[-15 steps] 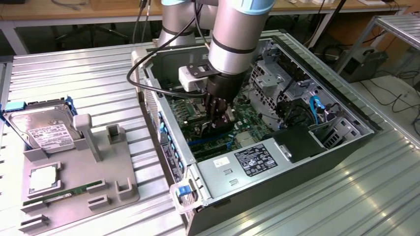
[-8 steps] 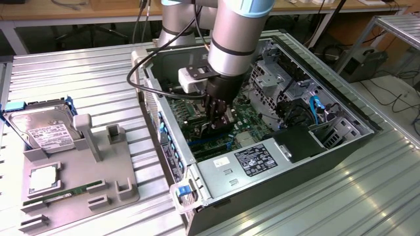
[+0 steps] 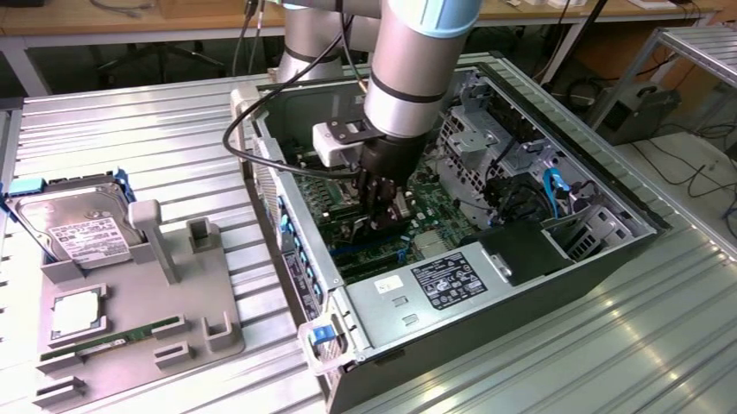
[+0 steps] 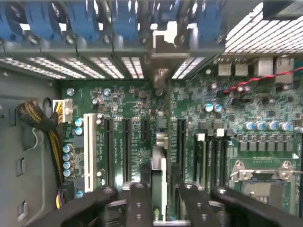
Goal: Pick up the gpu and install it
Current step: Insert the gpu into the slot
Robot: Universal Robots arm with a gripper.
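My gripper point(image 3: 381, 216) reaches down inside the open computer case point(image 3: 345, 297), low over the green motherboard point(image 3: 432, 211). It is shut on the gpu point(image 4: 158, 168), which the wrist view shows edge-on as a thin strip between the two black fingers point(image 4: 137, 203). The card runs from the gripper point(image 4: 161, 210) toward the case's rear wall, where its silver bracket point(image 4: 163, 40) meets the slot openings. It stands among the black expansion slots point(image 4: 125, 142). I cannot tell whether its edge sits in a slot. In the exterior view the gpu point(image 3: 389, 228) is a dark sliver below the fingers.
On the exterior view's left, a grey fixture tray point(image 3: 213, 332) holds a silver hard drive point(image 3: 75, 228), a CPU point(image 3: 75, 312) and a RAM stick point(image 3: 116, 336). Inside the case are the power supply point(image 3: 444, 280), a drive cage point(image 3: 484, 129), a cable bundle point(image 4: 42, 127) and the CPU socket point(image 4: 265, 175).
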